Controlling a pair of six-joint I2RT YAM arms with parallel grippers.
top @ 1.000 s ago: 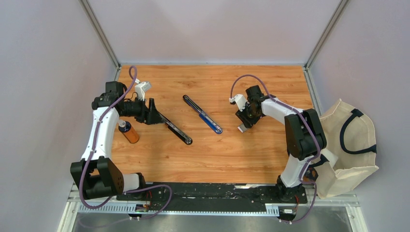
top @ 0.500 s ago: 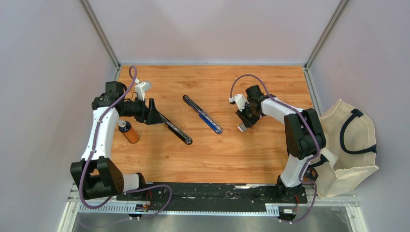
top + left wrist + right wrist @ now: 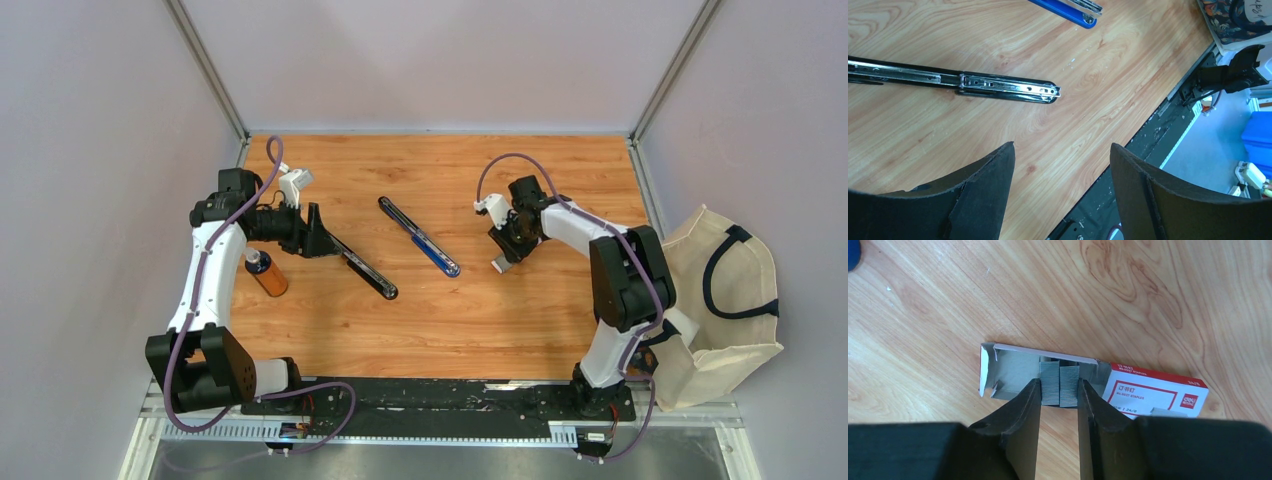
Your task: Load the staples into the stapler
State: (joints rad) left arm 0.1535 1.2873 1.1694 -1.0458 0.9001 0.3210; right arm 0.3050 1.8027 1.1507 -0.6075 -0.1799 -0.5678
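The staples (image 3: pixel 1059 374) are two grey strips lying in the slid-out tray of a small white box with a red label (image 3: pixel 1154 389). The box lies on the wooden table and shows as a white speck in the top view (image 3: pixel 498 266). My right gripper (image 3: pixel 1059 383) is over it (image 3: pixel 506 250), its two fingers closed against the sides of the strips. A long black stapler part with a chrome channel (image 3: pixel 362 268) lies in front of my left gripper (image 3: pixel 318 240) and shows in the left wrist view (image 3: pixel 998 87). A blue-and-black stapler part (image 3: pixel 422 238) lies mid-table. The left gripper (image 3: pixel 1062 146) is open and empty.
An orange bottle with a white cap (image 3: pixel 268 274) lies beside the left arm. A cream tote bag (image 3: pixel 725 300) hangs off the table's right edge. Grey walls close in the table at the back and sides.
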